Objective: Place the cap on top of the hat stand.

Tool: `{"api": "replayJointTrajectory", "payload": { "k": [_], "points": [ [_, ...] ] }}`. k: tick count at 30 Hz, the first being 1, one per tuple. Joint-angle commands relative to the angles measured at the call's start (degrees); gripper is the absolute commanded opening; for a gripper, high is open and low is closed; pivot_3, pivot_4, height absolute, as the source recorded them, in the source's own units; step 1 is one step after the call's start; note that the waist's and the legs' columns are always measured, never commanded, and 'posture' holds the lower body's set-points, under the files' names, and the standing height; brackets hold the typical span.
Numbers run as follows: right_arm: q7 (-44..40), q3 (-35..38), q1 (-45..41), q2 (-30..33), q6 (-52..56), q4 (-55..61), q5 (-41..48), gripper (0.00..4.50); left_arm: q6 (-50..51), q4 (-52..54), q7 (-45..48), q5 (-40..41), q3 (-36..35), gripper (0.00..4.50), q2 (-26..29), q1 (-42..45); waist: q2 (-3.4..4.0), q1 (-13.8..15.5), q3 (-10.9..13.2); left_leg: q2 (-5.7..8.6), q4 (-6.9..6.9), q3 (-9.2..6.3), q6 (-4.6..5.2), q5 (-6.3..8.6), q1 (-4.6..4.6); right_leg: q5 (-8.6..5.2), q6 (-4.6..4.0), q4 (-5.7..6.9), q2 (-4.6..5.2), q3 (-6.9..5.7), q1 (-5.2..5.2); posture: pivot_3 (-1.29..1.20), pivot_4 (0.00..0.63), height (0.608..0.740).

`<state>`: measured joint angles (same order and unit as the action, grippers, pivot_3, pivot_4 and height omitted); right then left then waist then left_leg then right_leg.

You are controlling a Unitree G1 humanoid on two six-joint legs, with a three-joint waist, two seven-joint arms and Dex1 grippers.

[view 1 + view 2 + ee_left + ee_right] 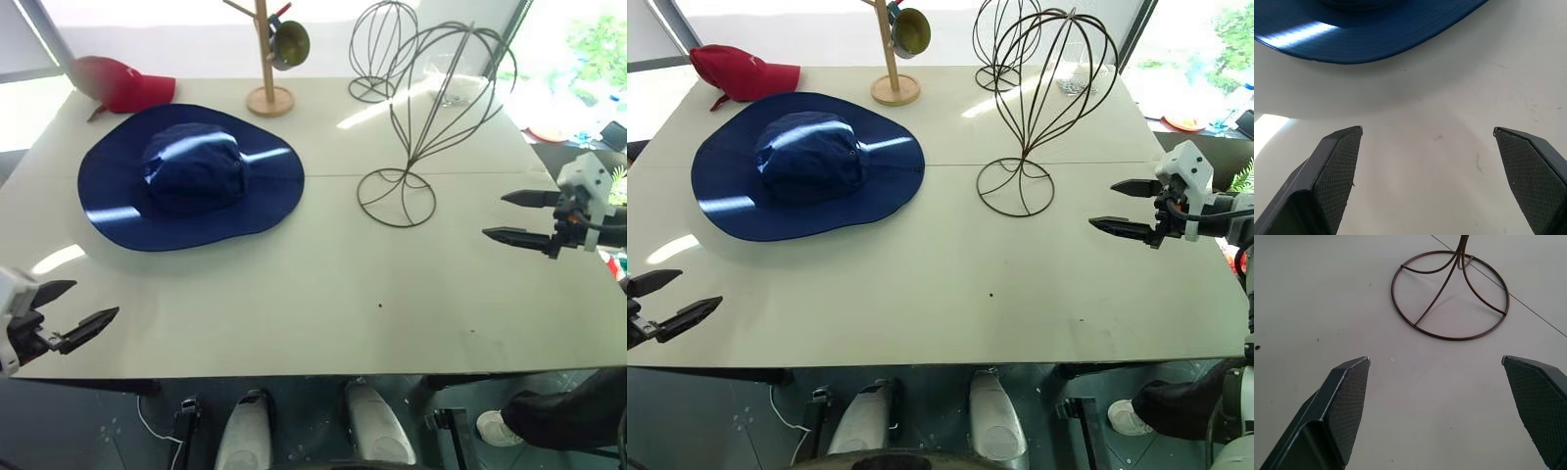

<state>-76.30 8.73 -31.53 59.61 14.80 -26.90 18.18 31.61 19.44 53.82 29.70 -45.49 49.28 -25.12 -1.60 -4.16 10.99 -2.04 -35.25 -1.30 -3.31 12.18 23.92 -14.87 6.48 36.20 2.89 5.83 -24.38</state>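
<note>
The navy sun hat [191,176] is seen lying flat on the white table [323,294], crown up, brim spread wide, on the robot's left half, just beside the red baseball cap [122,83]. Its outline is slightly oval, the long axis running across the table from left to right. The larger wire hat stand [431,117] is set upright, well apart to the right, its cage leaning slightly away from the ring base.

The left gripper [64,313] is spread wide and empty near the table's front edge, short of the brim; the right gripper [519,217] is likewise parted and holding nothing, near the stand's base.

The reach is judged to be the step in hand: the brim should be pinched at its near edge, with the floppy fabric lifted high enough to clear the cage
</note>
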Motion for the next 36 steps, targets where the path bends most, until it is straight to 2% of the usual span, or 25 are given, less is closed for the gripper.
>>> {"api": "replayJointTrajectory", "payload": {
  "k": [1, 11, 17, 23, 26, 32, 36],
  "points": [
    [-0.3, 1.4, -0.4, 0.9, -1.0, -0.3, 0.1, 4.42, -1.5, 1.1, 0.6, -0.1, -2.1, 4.50, 0.3, -0.1, 0.00, 0.0, 0.0, 0.00, 0.00, 0.00, 0.00, 0.00, 0.00, 0.00, 0.00, 0.00, -0.01, 0.00, 0.00, 0.00, 0.150, 0.739],
    [1.0, 1.6, -0.5, 0.6, -2.4, -1.2, -0.1, 4.42, -1.0, 0.4, -2.8, -0.2, -1.7, 4.50, 0.4, 4.3, 0.00, 0.1, 0.0, 0.00, -0.08, 0.00, 0.00, 0.00, -0.01, 0.01, 0.01, 0.08, -0.01, 0.00, 0.04, 0.00, 0.150, 0.739],
    [-0.5, 2.0, -1.1, 2.1, -0.2, 2.7, 1.5, 4.42, -4.1, 2.6, -2.0, -2.0, 0.8, 4.50, 4.1, 8.9, 0.01, 0.1, 0.0, -0.01, -0.14, -0.01, 0.01, -0.01, -0.03, 0.01, 0.02, 0.17, -0.04, 0.00, 0.04, 0.00, 0.150, 0.739],
    [-3.6, 6.9, 5.3, 4.7, 11.6, 25.1, 12.1, 4.42, -14.4, 3.9, 0.4, -9.7, 9.5, 4.50, 9.2, 13.0, 0.24, 0.2, 0.1, -0.01, -0.21, -0.02, 0.00, -0.01, -0.06, 0.01, 0.03, 0.33, -0.06, 0.03, 0.04, 0.00, 0.150, 0.739],
    [-1.2, 10.2, 9.1, 4.9, 19.6, 38.5, 19.1, 4.42, -24.8, 2.0, -1.5, -19.2, 19.0, 4.50, 10.9, 17.2, 0.24, 0.3, 0.1, -0.06, -0.21, -0.06, 0.00, -0.01, -0.07, 0.01, 0.03, 0.37, -0.13, 0.03, 0.04, 0.00, 0.150, 0.739],
    [4.2, 15.9, 14.0, 5.0, 28.8, 52.5, 27.7, 4.42, -38.8, -7.1, -10.2, -35.5, 33.7, 4.50, 8.2, 27.1, 0.21, 0.4, 0.1, -0.08, -0.49, -0.06, 0.00, -0.01, -0.10, 0.01, 0.03, 0.61, -0.17, 0.04, 0.07, 0.00, 0.150, 0.739],
    [7.4, 18.9, 14.9, 5.3, 32.1, 56.3, 31.9, 4.42, -44.6, -13.0, -12.2, -41.3, 40.7, 4.50, 6.8, 31.3, 0.20, 0.4, 0.1, -0.07, -0.61, -0.06, 0.01, -0.01, -0.07, 0.01, 0.03, 0.72, -0.17, 0.06, 0.07, 0.00, 0.150, 0.739]
  ]
}}
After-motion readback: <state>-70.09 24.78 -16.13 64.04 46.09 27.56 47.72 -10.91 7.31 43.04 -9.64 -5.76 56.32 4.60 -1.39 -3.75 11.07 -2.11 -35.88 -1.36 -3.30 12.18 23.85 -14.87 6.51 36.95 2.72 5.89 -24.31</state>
